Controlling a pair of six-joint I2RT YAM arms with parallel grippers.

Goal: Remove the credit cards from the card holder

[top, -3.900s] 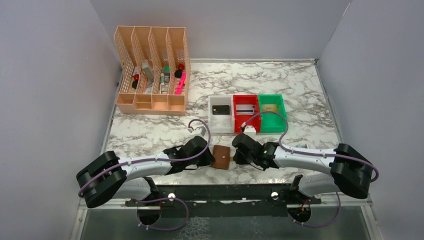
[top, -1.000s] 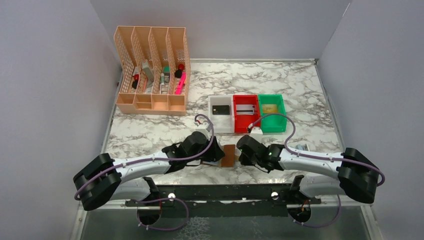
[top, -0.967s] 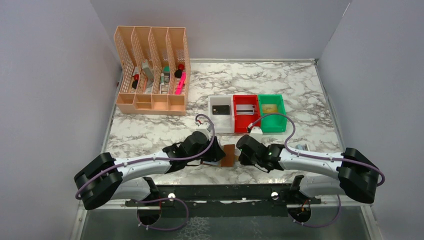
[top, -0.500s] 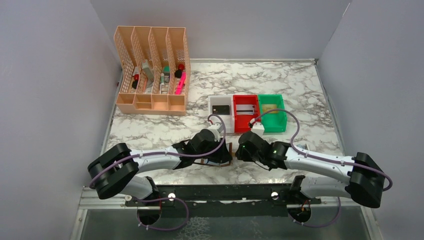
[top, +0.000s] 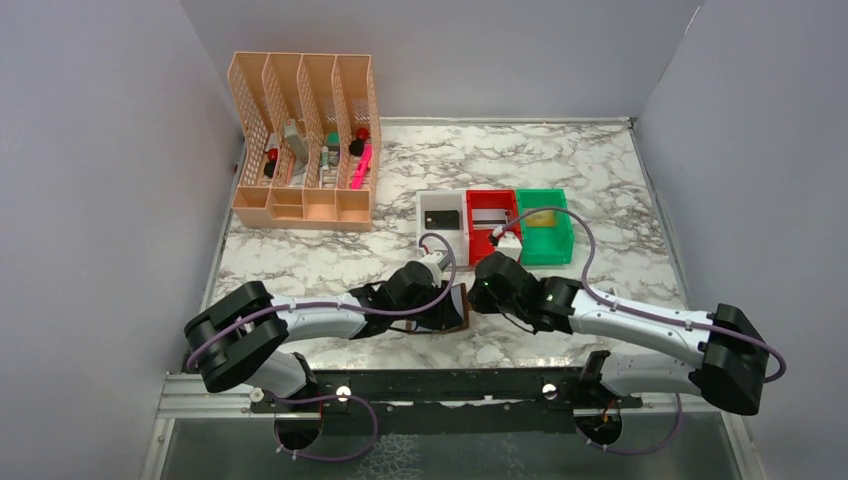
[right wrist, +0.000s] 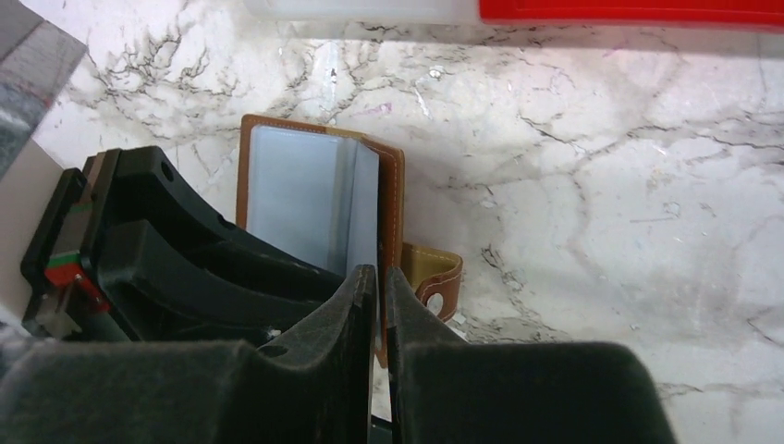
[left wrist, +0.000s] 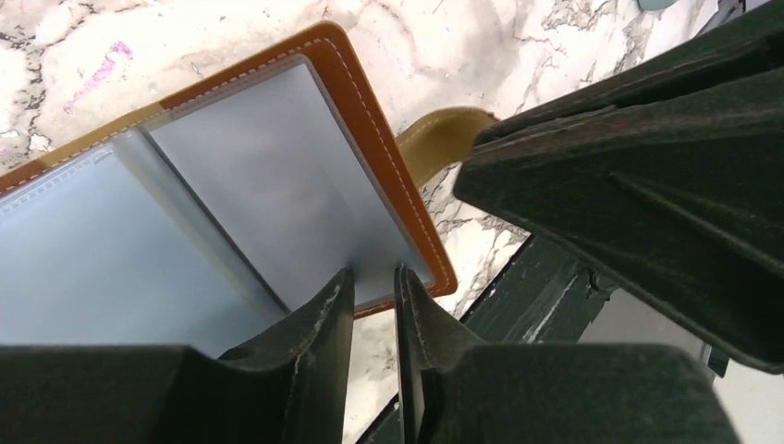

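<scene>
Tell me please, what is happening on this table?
Both arms work on the card holder, which lies open between them. The left gripper seems to pinch a pale inner pocket, and the right gripper is shut just beside the card holder. A black card lies in the white bin; the red bin and green bin beside it also hold cards.

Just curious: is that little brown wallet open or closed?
Open: the card holder lies spread, its pale blue-grey inside showing in both wrist views.
</scene>
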